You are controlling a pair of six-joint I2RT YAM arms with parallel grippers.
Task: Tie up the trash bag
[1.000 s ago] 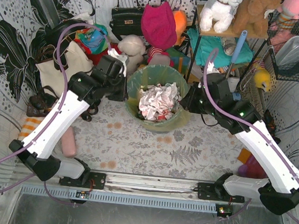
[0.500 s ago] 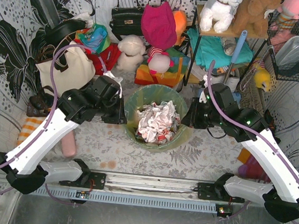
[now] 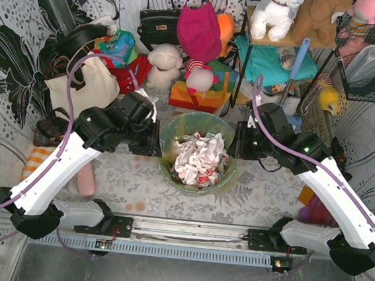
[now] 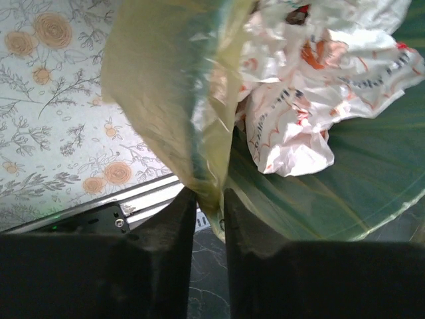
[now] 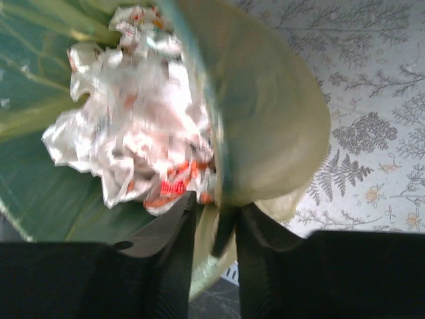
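Note:
The trash bag (image 3: 172, 138), thin yellow-green plastic, lines a round teal bin (image 3: 227, 186) at the table's middle. Crumpled white paper with red print (image 3: 199, 158) fills it. My left gripper (image 3: 156, 144) is at the bin's left rim. In the left wrist view its jaws (image 4: 208, 203) are slightly open and opening around the bag's folded-over edge (image 4: 166, 86). My right gripper (image 3: 237, 148) is at the right rim. In the right wrist view, which is blurred, its jaws (image 5: 216, 222) are opening around the bag's edge (image 5: 272, 133). The paper shows in both wrist views (image 4: 299, 80) (image 5: 139, 113).
A cream tote bag (image 3: 86, 87), a black handbag (image 3: 159, 25) and soft toys (image 3: 200, 42) crowd the back. A shelf rack (image 3: 282, 56) stands back right. A pink roll (image 3: 88, 181) lies front left. A metal rail (image 3: 185, 230) runs along the near edge.

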